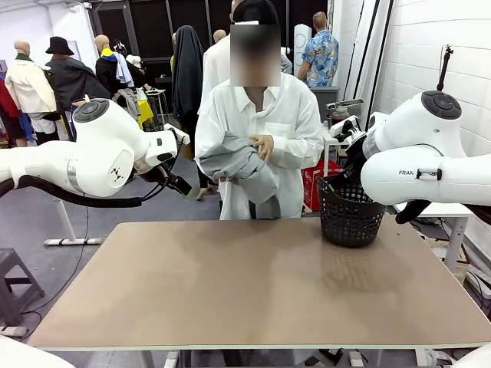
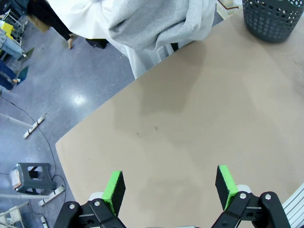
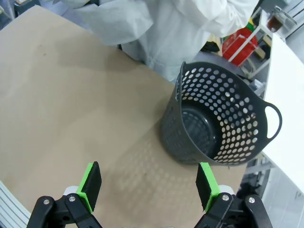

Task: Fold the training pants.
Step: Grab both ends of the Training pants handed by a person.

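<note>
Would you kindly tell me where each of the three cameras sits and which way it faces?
Front view: fixed between the arms, facing across the table at the person holding the training pants; left arm and right arm flank the picture.
Left wrist view: on that wrist, looking down past the open left gripper at the table.
Right wrist view: on that wrist, looking down past the open right gripper at the black mesh basket.
Shared: all three show that basket.
</note>
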Controlling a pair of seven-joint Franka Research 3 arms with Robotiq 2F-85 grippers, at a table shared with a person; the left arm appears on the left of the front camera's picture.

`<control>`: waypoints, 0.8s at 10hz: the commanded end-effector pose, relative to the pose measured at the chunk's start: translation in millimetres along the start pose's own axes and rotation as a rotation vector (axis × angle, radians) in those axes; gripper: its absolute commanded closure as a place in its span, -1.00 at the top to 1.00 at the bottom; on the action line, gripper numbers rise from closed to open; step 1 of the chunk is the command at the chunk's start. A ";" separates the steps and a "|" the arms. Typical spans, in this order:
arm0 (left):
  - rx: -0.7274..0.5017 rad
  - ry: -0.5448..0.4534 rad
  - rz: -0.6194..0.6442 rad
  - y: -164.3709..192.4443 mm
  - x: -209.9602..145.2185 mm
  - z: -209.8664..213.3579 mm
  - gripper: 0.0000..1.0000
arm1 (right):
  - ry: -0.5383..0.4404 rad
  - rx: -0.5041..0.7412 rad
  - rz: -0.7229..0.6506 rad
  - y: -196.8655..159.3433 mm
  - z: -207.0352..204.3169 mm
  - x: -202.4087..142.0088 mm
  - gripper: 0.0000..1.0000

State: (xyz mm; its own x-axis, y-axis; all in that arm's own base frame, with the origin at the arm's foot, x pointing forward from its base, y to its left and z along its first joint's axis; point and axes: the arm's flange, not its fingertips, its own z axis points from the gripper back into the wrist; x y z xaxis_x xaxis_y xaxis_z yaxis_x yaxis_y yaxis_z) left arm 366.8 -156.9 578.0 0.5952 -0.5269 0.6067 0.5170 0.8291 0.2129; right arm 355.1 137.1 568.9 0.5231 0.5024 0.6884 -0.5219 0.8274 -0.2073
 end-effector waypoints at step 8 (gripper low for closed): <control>-0.009 -0.003 -0.005 1.4 0.2 -0.1 1.00 | 0.004 0.001 -0.001 -0.4 -2.2 -0.6 1.00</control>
State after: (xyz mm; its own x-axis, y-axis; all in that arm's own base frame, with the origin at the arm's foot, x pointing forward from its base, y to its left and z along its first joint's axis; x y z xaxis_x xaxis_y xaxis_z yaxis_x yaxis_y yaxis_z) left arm 366.8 -156.9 578.0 0.5952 -0.5269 0.6067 0.5170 0.8291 0.2129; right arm 355.1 137.1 568.9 0.5232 0.5024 0.6884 -0.5219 0.8274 -0.2073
